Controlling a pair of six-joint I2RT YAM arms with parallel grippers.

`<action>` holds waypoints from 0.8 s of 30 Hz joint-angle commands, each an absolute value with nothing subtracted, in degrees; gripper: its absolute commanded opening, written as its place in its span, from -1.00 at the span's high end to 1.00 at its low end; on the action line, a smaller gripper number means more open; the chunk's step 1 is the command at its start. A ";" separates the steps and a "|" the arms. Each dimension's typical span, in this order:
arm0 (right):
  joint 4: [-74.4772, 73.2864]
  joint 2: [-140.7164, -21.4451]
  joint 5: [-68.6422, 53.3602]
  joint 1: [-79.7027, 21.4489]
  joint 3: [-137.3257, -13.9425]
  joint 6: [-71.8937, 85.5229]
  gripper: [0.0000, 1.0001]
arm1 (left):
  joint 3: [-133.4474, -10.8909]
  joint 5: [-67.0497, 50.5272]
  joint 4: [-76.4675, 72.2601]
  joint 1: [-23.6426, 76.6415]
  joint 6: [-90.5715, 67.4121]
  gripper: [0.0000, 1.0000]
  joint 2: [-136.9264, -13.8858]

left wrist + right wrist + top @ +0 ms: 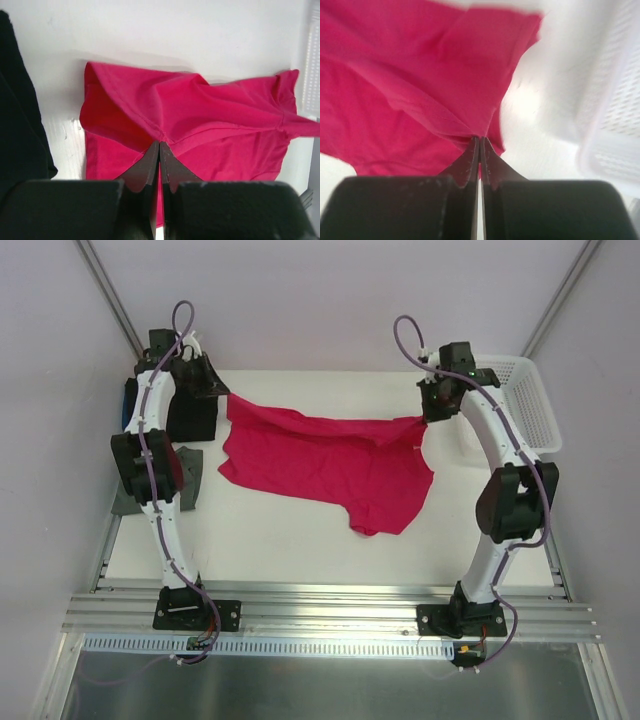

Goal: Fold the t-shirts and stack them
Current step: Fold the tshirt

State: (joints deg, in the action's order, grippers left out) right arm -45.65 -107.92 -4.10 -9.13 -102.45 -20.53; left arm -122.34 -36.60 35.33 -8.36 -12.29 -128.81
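The crimson-pink t-shirt [330, 465] lies spread and partly lifted across the middle of the white table. My left gripper [215, 390] is shut on its far left corner; in the left wrist view the closed fingertips [160, 144] pinch a fold of the shirt [210, 115]. My right gripper [432, 412] is shut on its far right corner; in the right wrist view the closed tips [480, 139] hold the cloth [420, 85]. A black folded shirt [190, 415] lies beside the left arm, also in the left wrist view [20, 130]. A grey-green one [185, 480] lies nearer.
A white plastic mesh basket [535, 405] stands at the far right edge of the table, also in the right wrist view [615, 110]. A blue cloth edge [129, 400] peeks behind the left arm. Metal rails [320, 615] run along the near edge.
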 commanded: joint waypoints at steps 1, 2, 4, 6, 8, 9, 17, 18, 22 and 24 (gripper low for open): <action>-43.95 -102.22 -1.94 -7.03 -112.22 -21.97 0.99 | -127.26 -41.21 35.16 -8.44 -9.06 1.00 -120.24; -43.77 -101.00 -2.02 -6.68 -113.63 -22.49 0.99 | -127.53 -41.57 35.24 -8.09 -8.62 1.00 -119.36; -42.72 -99.06 -1.84 -6.24 -116.54 -23.90 0.99 | -127.97 -42.89 35.68 -6.51 -5.73 1.00 -116.20; -42.45 -96.17 -2.81 -5.89 -117.94 -24.52 0.99 | -127.79 -43.68 36.56 -3.97 -2.40 1.00 -112.18; -42.71 -94.23 -3.43 -4.76 -119.44 -24.00 0.99 | -126.57 -44.21 37.88 -2.29 -0.97 1.00 -109.26; -44.02 -93.00 -4.82 -4.14 -120.14 -23.47 0.99 | -126.13 -44.30 38.32 -1.59 -0.53 1.00 -106.20; -48.86 -74.11 -7.29 -0.18 -117.52 -23.55 0.99 | -116.82 -37.98 39.90 7.02 4.48 1.00 -86.86; -49.30 -71.92 -6.69 -0.09 -116.99 -23.47 0.99 | -114.63 -37.36 39.90 7.21 5.00 1.00 -83.18; -51.24 -63.30 -4.66 -0.18 -114.53 -23.55 0.99 | -110.57 -34.37 39.99 7.21 6.24 1.00 -74.99; -51.68 -58.37 -2.65 -0.18 -113.39 -24.34 0.99 | -109.17 -33.67 40.16 7.21 7.20 1.00 -70.95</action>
State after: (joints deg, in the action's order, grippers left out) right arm -49.82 -62.06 -4.95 -0.38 -114.74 -23.20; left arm -111.50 -36.53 40.01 7.40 4.03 -74.54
